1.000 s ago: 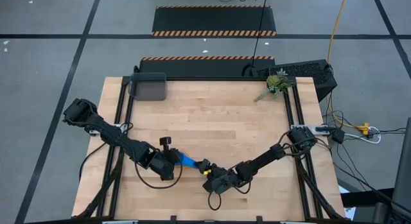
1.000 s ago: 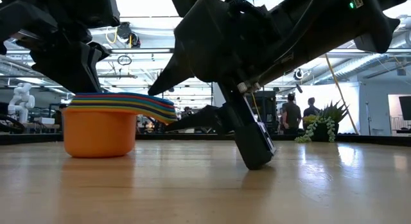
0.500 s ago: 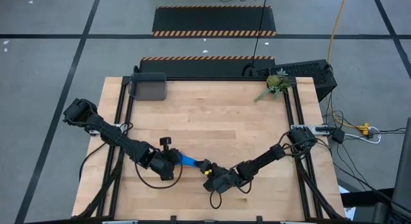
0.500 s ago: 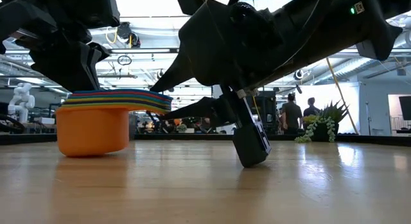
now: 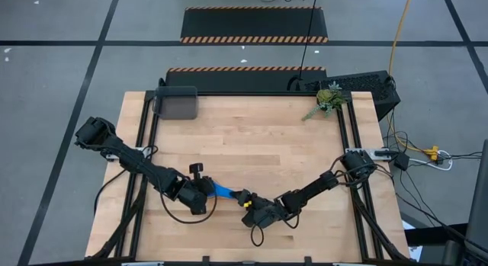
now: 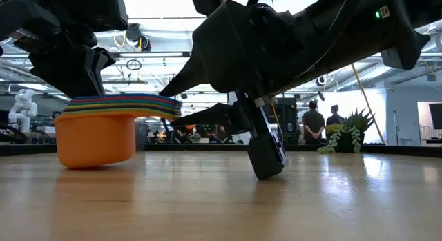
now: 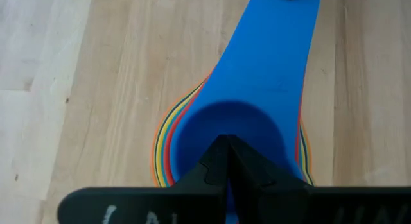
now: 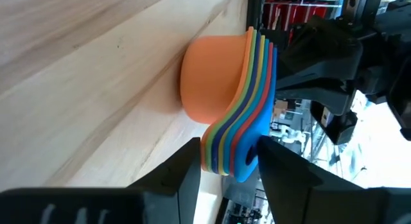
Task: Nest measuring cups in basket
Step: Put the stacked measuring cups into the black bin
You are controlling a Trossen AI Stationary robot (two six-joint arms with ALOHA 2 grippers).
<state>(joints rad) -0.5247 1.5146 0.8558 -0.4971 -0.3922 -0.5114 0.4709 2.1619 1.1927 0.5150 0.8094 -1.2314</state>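
Observation:
The measuring cups are nested in one stack [image 6: 97, 136], orange cup at the bottom and a blue cup [image 7: 257, 121] on top. The stack stands on the table near its front middle, and its handles [image 5: 223, 191] fan toward the right. My left gripper [image 5: 201, 197] is shut, and its tips are down in the top cup's bowl. My right gripper [image 5: 245, 197] is part shut, with one finger on either side of the handles' free ends [image 8: 237, 156]. The dark grey basket [image 5: 177, 104] stands at the table's far left, away from both grippers. My left gripper has its shut fingers [image 7: 228, 153] down in the bowl [image 7: 212, 124] of the top blue cup, coming from above. The orange cup's base [image 6: 93, 161] is on the table and the stack is slightly tilted. My right gripper comes level from the table's right, along the handles; whether its fingers [image 8: 273, 160] touch the blue handle's end [image 8: 247, 161] I cannot tell.
A green plant sprig [image 5: 328, 98] lies at the table's far right corner. Bare wood lies between the stack and the basket. People stand in the room beyond the table [image 6: 314, 123].
My right gripper has gone a little toward the table's left edge. The cup stack has slid a short way toward the left along the table and has tipped slightly. My left gripper has stayed over the top cup.

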